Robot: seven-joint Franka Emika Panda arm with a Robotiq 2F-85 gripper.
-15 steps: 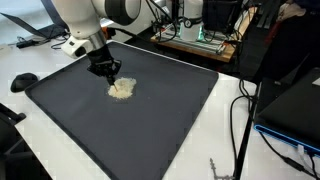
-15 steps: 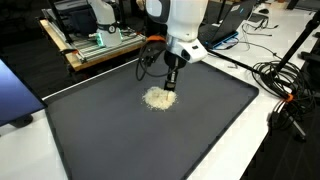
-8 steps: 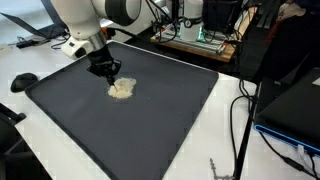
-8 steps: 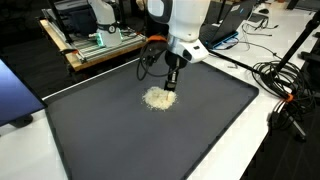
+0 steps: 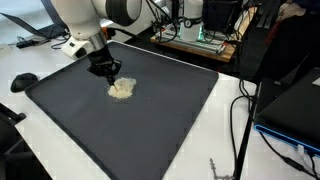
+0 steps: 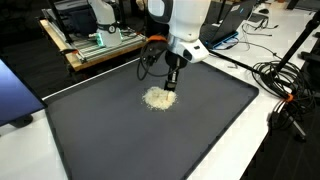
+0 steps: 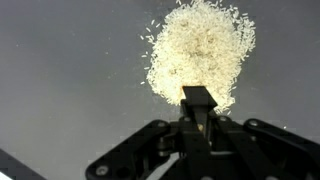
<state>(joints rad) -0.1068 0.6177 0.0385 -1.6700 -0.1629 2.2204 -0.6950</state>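
Gripper holding a tool, its tip in rice pile [image 7: 200,50] — dark mat [image 7: 60,80] beneath

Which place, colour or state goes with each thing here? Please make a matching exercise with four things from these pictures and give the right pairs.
Things
1. gripper
2. pile of grains
3. mat
4. computer mouse

Place, colour or state
A. dark grey, lying flat on the white table
B. shut on a tool, with the tool's tip in the pile
C. pale, heaped on the mat
D. black, on the table outside the mat

Right pairs: 1-B, 2-C, 3-A, 4-D
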